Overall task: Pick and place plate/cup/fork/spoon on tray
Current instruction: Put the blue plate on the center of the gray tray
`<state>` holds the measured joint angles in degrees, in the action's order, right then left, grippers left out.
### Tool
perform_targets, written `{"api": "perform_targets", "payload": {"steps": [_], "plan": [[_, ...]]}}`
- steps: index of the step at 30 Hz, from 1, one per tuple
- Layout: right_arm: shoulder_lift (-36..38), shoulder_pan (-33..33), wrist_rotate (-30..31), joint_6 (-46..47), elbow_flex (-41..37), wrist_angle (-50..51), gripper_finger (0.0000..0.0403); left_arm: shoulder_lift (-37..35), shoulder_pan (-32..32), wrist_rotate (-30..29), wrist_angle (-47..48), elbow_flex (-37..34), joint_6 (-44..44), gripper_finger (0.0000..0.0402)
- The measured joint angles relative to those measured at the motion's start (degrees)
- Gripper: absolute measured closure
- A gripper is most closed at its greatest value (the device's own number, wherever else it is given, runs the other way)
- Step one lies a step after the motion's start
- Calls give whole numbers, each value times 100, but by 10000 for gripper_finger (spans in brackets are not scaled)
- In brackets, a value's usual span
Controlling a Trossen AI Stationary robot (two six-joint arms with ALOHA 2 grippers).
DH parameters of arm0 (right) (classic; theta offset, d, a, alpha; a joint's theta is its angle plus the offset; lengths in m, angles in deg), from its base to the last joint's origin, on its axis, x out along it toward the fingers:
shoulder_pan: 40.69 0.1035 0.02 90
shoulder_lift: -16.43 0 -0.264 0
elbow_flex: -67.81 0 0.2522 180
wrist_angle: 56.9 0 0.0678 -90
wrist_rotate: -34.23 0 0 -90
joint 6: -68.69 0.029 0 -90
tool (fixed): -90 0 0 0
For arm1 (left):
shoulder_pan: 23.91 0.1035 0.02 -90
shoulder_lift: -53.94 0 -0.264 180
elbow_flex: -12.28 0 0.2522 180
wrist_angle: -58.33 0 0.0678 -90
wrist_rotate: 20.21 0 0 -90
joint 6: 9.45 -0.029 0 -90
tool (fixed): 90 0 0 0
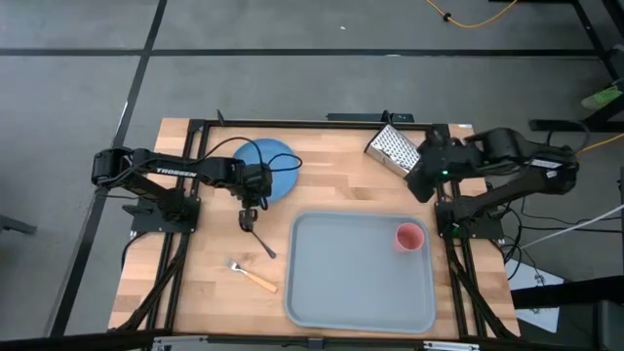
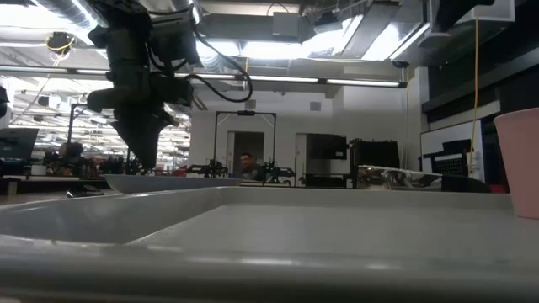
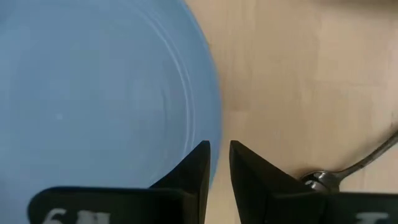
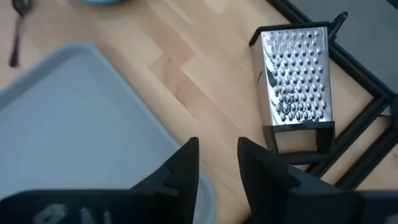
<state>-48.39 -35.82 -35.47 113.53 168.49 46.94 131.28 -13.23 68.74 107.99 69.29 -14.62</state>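
Observation:
The light-blue plate lies on the wooden table at the far left of centre. My left gripper points down at its near rim, part open. The dark spoon lies just nearer than the gripper, and the orange-handled fork lies nearer still. The grey-blue tray sits at the near right with the pink cup upright in its far right corner. My right gripper hovers beyond the tray's far right corner, empty, with a narrow gap between its fingers. My left gripper hovers over the plate's rim on its near side, one finger over the plate's inside and one on the outside. The fingers come from above, pointing down. In the low view the plate lies level.
A metal box grater lies on the table at the far right, just beyond my right gripper. The spoon's bowl lies close beside my left gripper's outer finger. Bare wood lies between the plate and the tray.

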Motion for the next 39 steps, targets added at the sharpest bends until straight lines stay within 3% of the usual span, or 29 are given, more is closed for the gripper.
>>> {"api": "perform_targets", "payload": {"steps": [9, 22, 33, 39], "plan": [[442, 141, 14, -13, -2, -9, 288, 16, -95, 26, 11, 0, -8, 346], [497, 143, 14, -169, -3, -9, 288, 443, -199, -171, -127, 0, -6, 346], [496, 143, 55, -170, -4, -9, 288, 994, -199, -726, -337, 7, 59, 348], [498, 142, -106, -178, -6, -8, 288, 1027, -332, -962, -287, 146, 505, 392]]}}
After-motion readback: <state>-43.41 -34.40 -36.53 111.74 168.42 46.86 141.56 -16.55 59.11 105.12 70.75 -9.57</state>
